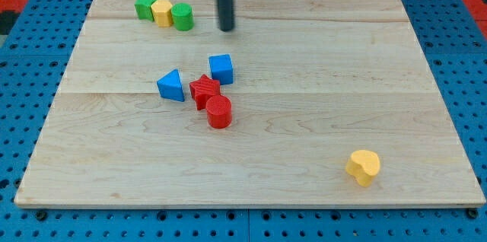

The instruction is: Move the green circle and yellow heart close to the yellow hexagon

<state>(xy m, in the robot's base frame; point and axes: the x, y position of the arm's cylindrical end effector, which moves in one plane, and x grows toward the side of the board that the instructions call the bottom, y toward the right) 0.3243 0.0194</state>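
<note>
The yellow hexagon (161,12) sits near the view's top left, between a green star (144,5) on its left and the green circle (182,17) on its right, all three touching or nearly so. The yellow heart (364,167) lies alone near the view's bottom right. My tip (227,28) is at the top centre, a short way to the right of the green circle and not touching it.
A cluster sits in the board's middle: a blue triangle (171,86), a red star (204,90), a blue cube (221,68) and a red cylinder (219,111). The wooden board (426,82) lies on a blue pegboard.
</note>
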